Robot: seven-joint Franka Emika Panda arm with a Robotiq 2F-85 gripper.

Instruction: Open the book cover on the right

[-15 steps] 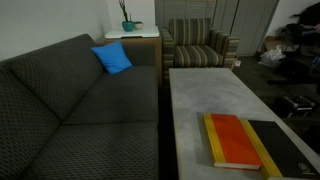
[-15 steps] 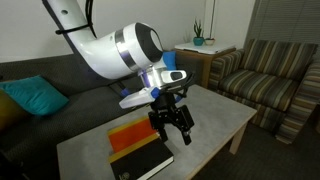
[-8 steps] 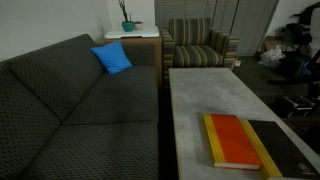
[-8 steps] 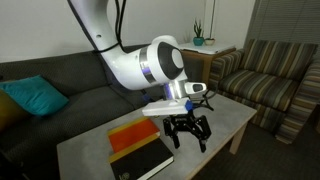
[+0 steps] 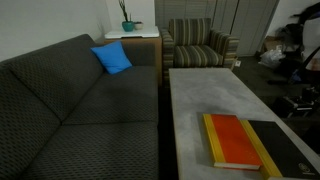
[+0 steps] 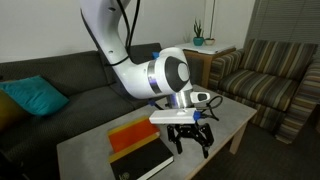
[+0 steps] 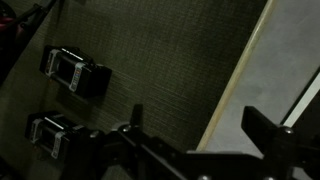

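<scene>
- Hovering over bare bench (image 6: 228,112) is recorded for the gripper (image 6: 191,146); the jaws are spread and nothing is held between them.
- The book cover (image 6: 148,167) is found flat and closed at the near end of the bench, just beside the orange book (image 6: 132,135). The gripper is set off to one side of both and touches neither.
- Risk: the cover lies flush on the bench, so a jaw tip could be jammed into the surface or skate over the top if the edge is missed.
- Risk: nothing is seen pinning the volume down, so it could be pushed or lifted whole, and the orange book could be nudged.
- In an exterior view the arm (image 6: 165,75) is shown above the bench. In an exterior view taken along the bench, the cover is seen against the yellow spine (image 5: 262,147), and only part of the robot is in frame, at the right edge.
- Neither book is fully captured in the wrist view. Only the bench edge, part of the black book, a dark textured surface (image 7: 170,70) and two black boxes (image 7: 75,72) are shown, so alignment cannot be judged from it.
</scene>
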